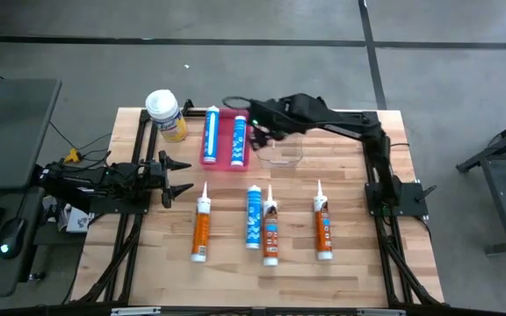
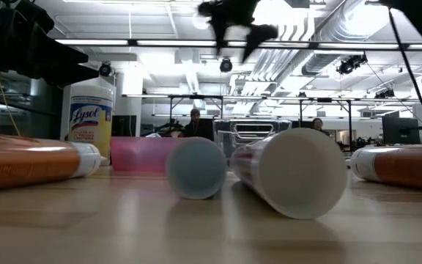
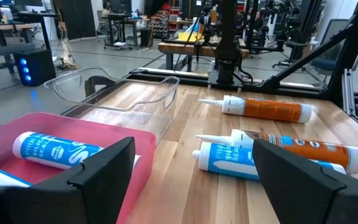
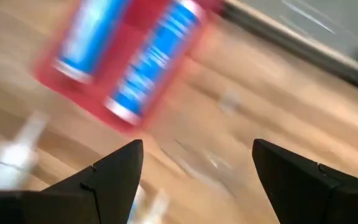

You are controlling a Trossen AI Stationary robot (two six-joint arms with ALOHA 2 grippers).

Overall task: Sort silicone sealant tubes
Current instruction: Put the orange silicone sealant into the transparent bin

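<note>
You have 2 blue tubes (image 1: 223,139) lying side by side in the pink tray (image 1: 206,161), which reads as the blue bin, so the sort looks about a third done. The clear tray (image 1: 281,154) just beside it holds nothing, and I judge it is meant for the orange ones. The 3rd blue tube (image 1: 253,216) lies on the table (image 1: 358,254) touching 1 orange tube (image 1: 271,233), with an orange tube on the left (image 1: 200,226) and another on the right (image 1: 322,229), all nozzles pointing toward the trays. Your right gripper (image 1: 255,129) hangs over the gap between the 2 trays with its jaws spread wide and nothing in them; I judge it is between picks. Your left gripper (image 1: 180,175) waits at the table's left edge, jaws apart and empty. The high view gives you the full layout; the left wrist view best shows the clear tray's walls and its bare inside. The low view shows tubes, the pink tray, the yellow jar (image 2: 89,117) and a gripper above, while the right wrist view is motion-blurred and shows little beyond the 2 blue tubes in the pink tray.
</note>
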